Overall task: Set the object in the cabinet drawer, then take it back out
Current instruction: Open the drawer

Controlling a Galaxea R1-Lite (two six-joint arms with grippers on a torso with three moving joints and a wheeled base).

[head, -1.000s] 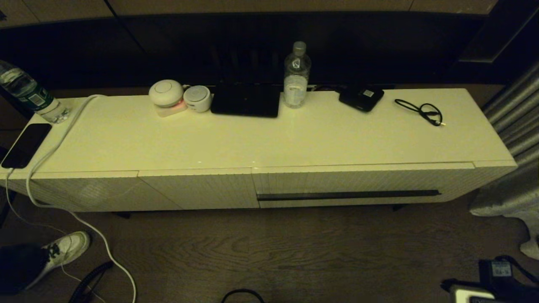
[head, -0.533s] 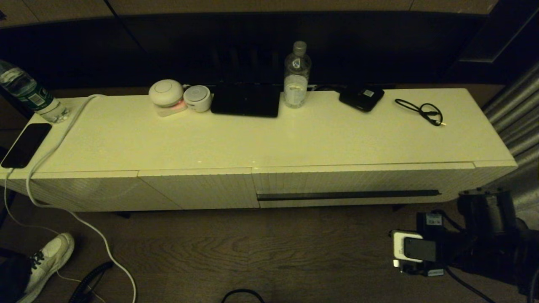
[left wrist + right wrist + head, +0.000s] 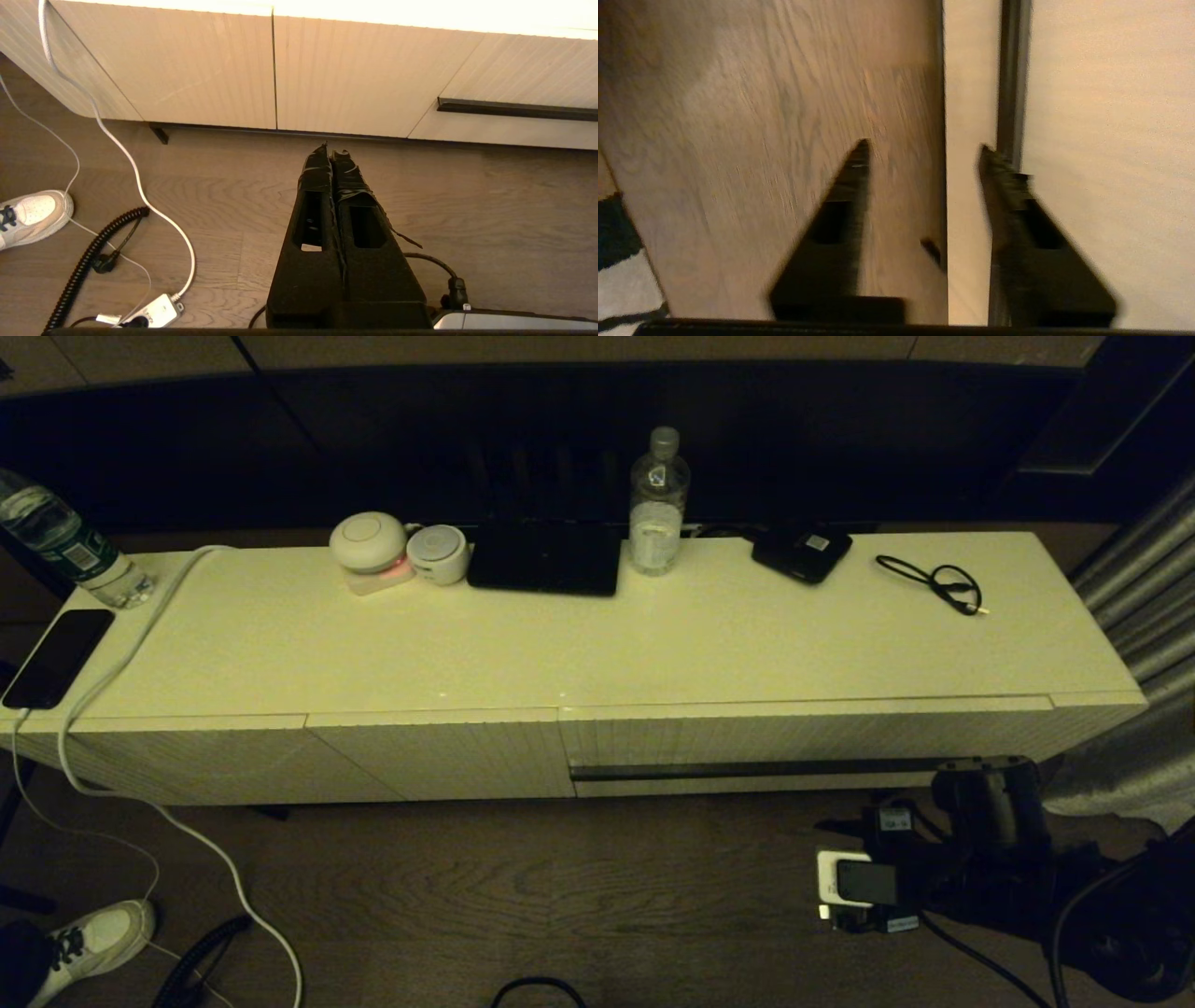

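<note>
While the closed drawer [image 3: 775,747] runs left-right, the right hand [image 3: 922,154] gapes beside its handle strip [image 3: 747,769].

Dim yellowish light is falling on the cabinet top [image 3: 597,644] — floor and back wall are sinking into shadow, and the right wrist view is smearing with motion blur.
</note>
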